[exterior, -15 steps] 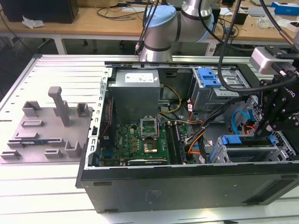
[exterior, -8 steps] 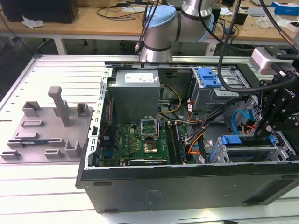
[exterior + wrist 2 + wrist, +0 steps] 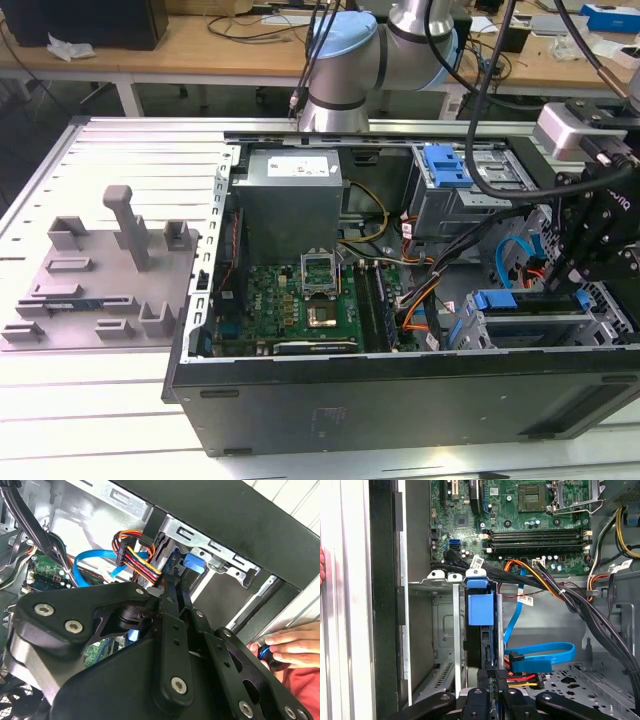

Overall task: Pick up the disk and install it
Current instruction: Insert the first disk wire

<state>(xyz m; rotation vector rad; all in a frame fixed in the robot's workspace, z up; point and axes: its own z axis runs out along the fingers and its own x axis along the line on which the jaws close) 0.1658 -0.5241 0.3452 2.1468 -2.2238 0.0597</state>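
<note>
A: Exterior view — open computer case lies on the counter, side panel off. The motherboard sits mid-case, a grey power supply far of it, and a grey plastic fixture rests on the counter at the exterior view's left, well apart from the case. The end effector hangs inside the case at the exterior view's right, over the near drive cage.

B: Where is the disk?

A: In the first wrist view the disk stands on edge in the cage, its blue caddy rail at the far end, between two upright metal cage walls. The end effector sits on the disk's near edge; its black fingers lie close together, pinched on that thin edge.

B: And the second wrist view?

A: Same grip — fingers nearly together, reaching toward the blue rail in the cage. Orange, red and yellow power wires and a blue data cable run just beside it. A person's hand rests outside the case wall, fingers on a small dark-and-blue object.
</note>
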